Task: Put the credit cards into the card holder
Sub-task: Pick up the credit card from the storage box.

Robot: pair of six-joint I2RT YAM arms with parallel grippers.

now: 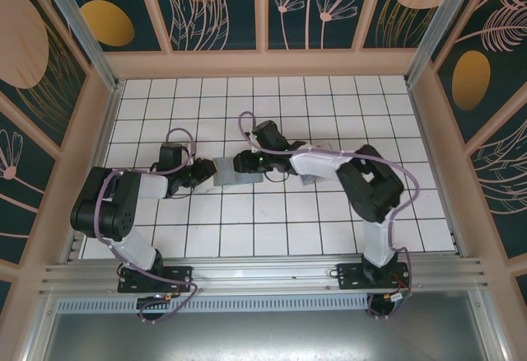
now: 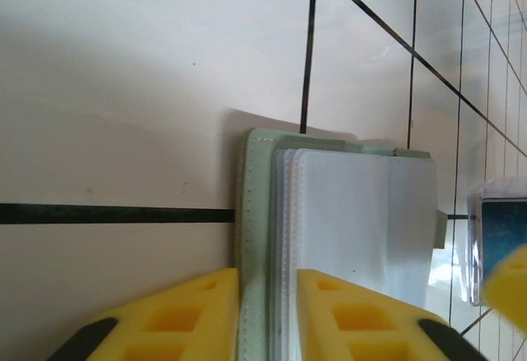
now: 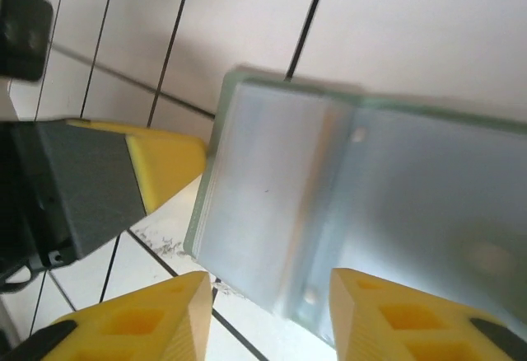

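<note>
The card holder [image 1: 233,176] lies open on the tiles between the two grippers, with a pale green cover and clear sleeves [image 2: 362,213]. My left gripper [image 1: 204,173] reaches in from the left. In the left wrist view its yellow fingers [image 2: 268,275] stand apart over the holder's stitched edge. My right gripper [image 1: 241,163] hangs over the holder's other side. Seen from the right wrist, its jaws [image 3: 268,277] stand wide open above the sleeved page [image 3: 329,180], gripping nothing. The credit cards are hidden.
A translucent grey-white box [image 1: 310,178] sits just right of the holder, under the right arm; the left wrist view shows something dark blue inside it [image 2: 498,241]. White tiled floor spreads all around, closed in by patterned walls and a metal rail at the near edge.
</note>
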